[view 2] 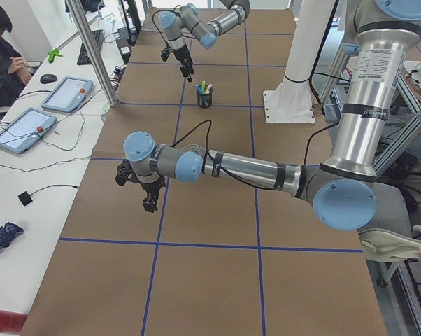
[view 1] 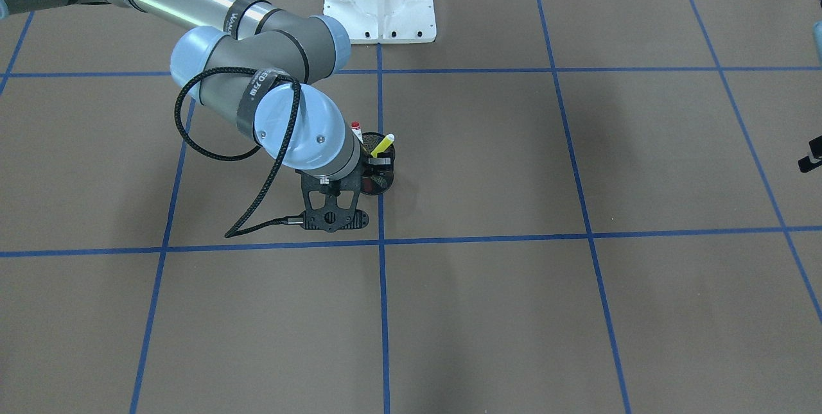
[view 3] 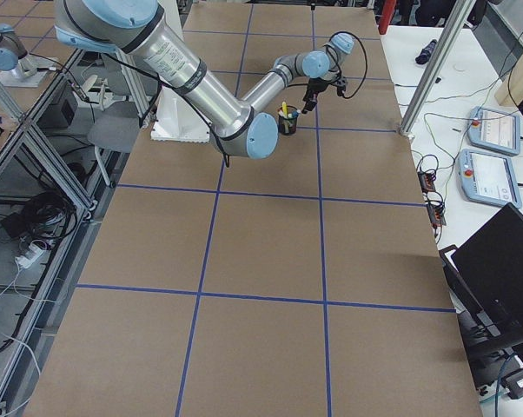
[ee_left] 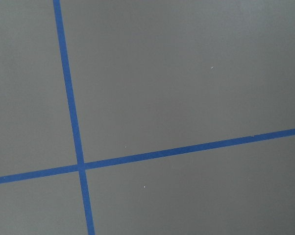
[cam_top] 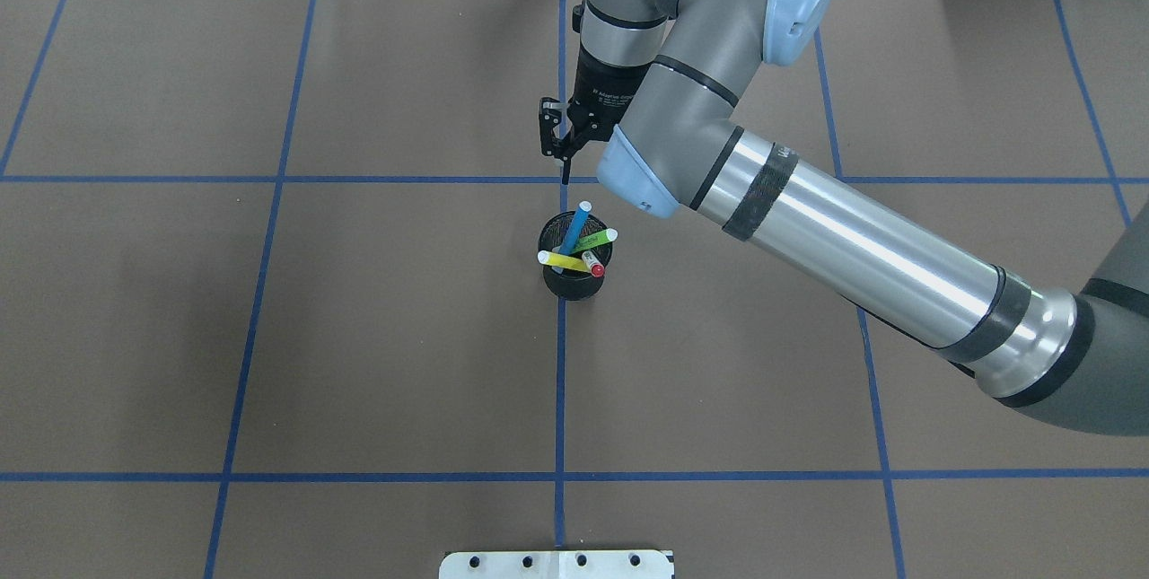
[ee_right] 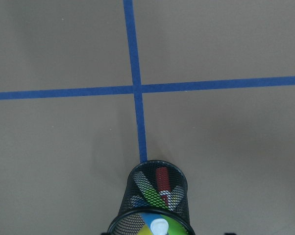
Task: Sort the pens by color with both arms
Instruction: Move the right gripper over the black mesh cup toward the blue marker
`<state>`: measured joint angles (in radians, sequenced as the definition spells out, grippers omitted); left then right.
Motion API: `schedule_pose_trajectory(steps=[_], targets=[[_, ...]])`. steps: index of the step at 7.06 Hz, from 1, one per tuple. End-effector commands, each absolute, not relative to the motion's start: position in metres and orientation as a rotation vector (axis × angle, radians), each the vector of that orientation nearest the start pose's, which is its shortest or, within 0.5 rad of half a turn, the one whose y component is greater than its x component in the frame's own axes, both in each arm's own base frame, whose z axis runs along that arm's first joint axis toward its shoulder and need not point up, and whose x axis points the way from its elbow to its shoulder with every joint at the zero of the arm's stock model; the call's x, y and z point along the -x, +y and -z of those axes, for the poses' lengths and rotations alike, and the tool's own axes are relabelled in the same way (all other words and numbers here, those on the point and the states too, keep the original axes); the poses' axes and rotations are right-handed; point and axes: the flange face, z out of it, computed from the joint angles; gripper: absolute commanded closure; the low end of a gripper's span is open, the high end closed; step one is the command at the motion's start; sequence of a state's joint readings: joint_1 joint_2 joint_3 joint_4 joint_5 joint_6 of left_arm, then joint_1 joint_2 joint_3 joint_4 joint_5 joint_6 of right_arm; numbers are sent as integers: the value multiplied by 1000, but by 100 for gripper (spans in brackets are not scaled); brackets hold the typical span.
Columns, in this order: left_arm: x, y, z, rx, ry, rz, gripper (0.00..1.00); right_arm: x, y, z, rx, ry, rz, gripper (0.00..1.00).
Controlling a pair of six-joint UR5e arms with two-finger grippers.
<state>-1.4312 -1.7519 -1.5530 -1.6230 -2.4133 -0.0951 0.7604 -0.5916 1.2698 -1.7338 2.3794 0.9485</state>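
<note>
Pens (cam_top: 574, 242) in black mesh cup (cam_top: 574, 285)

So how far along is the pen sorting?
Nothing looks sorted: the blue pen, green pen, yellow pen and red-capped marker all sit in the black mesh cup. The right gripper hovers near the cup, holding no pen; the left gripper is far off. All four pens are left to pull and sort.
</note>
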Motion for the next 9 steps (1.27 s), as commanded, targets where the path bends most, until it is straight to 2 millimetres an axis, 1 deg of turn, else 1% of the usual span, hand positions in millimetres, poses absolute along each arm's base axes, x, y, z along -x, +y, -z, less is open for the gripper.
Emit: schedule_pose_trajectory(steps=[1, 2, 3, 4, 7, 8, 9], targets=[[-23, -578, -560, -104, 859, -135, 0, 531, -576, -178, 279, -889, 99, 30], [-22, -578, -559, -106, 859, -134, 0, 534, -574, -177, 284, -889, 94, 35], [-22, -578, -559, -105, 859, -131, 0, 535, -573, -177, 285, -889, 94, 37], [-22, -578, -559, -106, 858, -133, 0, 541, -567, -177, 286, -892, 106, 38], [-22, -577, -559, -106, 858, -133, 0, 547, -562, -172, 283, -905, 102, 52], [-22, -577, -559, -106, 858, -133, 0, 551, -557, -174, 287, -904, 108, 53], [-22, -577, -559, -106, 858, -133, 0, 551, -558, -175, 279, -903, 106, 58]])
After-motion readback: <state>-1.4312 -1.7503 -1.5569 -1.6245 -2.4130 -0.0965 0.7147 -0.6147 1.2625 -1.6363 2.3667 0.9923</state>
